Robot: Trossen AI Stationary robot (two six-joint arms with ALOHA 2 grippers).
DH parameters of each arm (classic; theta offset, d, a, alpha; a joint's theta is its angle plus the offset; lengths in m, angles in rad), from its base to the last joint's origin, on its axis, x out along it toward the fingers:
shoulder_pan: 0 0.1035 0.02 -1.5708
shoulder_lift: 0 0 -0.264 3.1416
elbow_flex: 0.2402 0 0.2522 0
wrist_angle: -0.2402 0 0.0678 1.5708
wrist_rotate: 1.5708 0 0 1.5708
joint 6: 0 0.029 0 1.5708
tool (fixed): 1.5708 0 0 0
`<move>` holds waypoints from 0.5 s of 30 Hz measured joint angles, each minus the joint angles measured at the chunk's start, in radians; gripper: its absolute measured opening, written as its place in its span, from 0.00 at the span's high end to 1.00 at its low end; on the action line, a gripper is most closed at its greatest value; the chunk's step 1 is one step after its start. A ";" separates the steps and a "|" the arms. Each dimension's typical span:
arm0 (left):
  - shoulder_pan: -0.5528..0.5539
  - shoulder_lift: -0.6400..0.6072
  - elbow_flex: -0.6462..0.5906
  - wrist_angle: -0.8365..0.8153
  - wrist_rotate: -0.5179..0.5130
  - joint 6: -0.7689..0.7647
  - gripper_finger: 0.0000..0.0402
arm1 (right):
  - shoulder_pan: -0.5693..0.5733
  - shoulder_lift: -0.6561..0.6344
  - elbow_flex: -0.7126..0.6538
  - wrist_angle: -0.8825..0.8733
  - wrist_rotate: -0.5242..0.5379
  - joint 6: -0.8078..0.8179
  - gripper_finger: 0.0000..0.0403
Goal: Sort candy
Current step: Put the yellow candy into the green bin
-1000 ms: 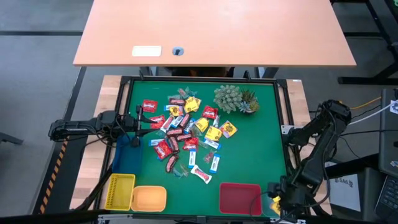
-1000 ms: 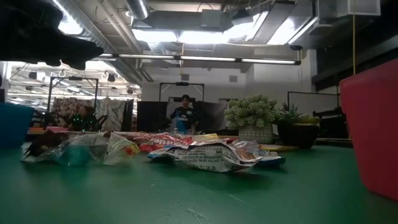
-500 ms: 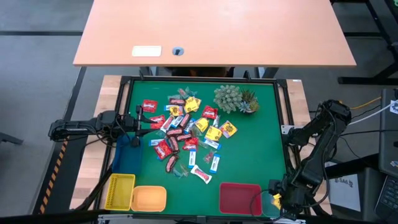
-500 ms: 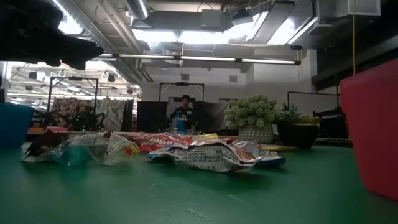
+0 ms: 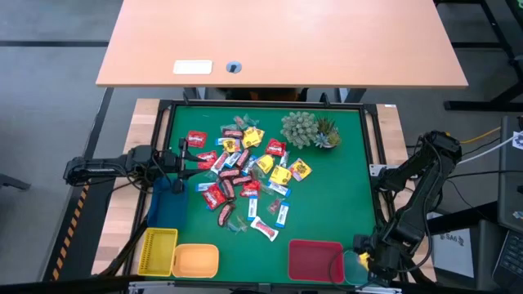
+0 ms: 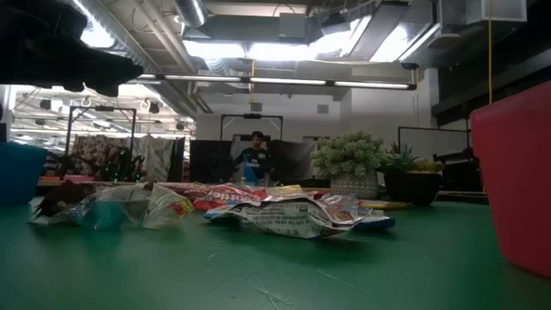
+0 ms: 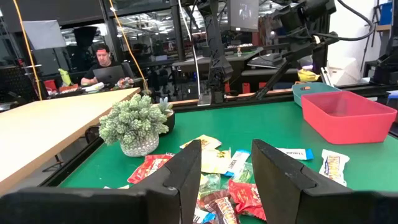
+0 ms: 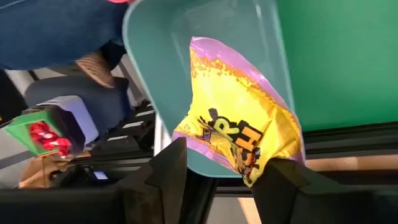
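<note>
A pile of wrapped candy (image 5: 241, 175) in red, yellow and blue-and-white lies on the green mat, also seen in the low view (image 6: 284, 211) and the left wrist view (image 7: 224, 158). My left gripper (image 5: 176, 163) hovers open at the pile's left side, with nothing between its fingers (image 7: 227, 180). My right gripper (image 5: 365, 263) is at the near right corner, open over a teal tray (image 8: 249, 37). A yellow candy (image 8: 239, 118) with purple edges is above that tray, its lower end between the spread fingers. My right gripper's fingers stand apart on either side of the yellow candy's lower end (image 8: 252, 168), coming from above. The candy is still up at the fingertips, above the teal tray's floor. Whether one finger (image 8: 292, 186) touches the wrapper, I cannot tell.
A red tray (image 5: 315, 260) stands left of the teal one. A yellow tray (image 5: 157, 249) and an orange tray (image 5: 196, 261) sit at the near left, a blue tray (image 5: 160, 200) under my left arm. A spiky green plant (image 5: 306, 129) stands at the far right. People sit beyond the table.
At the near right corner more of the teal tray has come into sight beside my right gripper, and less of the yellow candy shows there in the high view.
</note>
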 joint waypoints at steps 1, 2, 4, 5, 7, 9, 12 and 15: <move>0.000 0.000 0.000 0.000 0.000 0.000 0.68 | 0.000 0.000 0.000 -0.002 0.001 0.013 0.61; 0.000 0.000 0.000 0.000 0.000 0.000 0.68 | 0.000 0.000 0.000 -0.001 0.005 0.027 0.61; 0.000 0.000 0.000 0.000 0.000 0.000 0.68 | -0.001 0.000 0.000 0.004 0.018 0.061 0.60; 0.000 0.000 0.000 0.000 0.000 0.000 0.68 | -0.001 0.000 0.000 0.009 0.025 0.088 0.60; 0.000 0.000 0.000 0.000 0.000 0.000 0.68 | -0.001 0.000 0.000 0.017 0.026 0.162 0.60; 0.000 0.000 0.000 0.000 0.000 0.000 0.68 | -0.001 0.000 0.000 0.027 0.026 0.249 0.60; 0.000 0.000 0.000 0.000 0.000 0.000 0.68 | -0.001 0.000 0.000 0.079 0.026 0.375 0.60; 0.000 0.000 0.000 0.000 0.000 0.000 0.68 | 0.000 0.000 0.000 0.164 0.061 0.466 0.60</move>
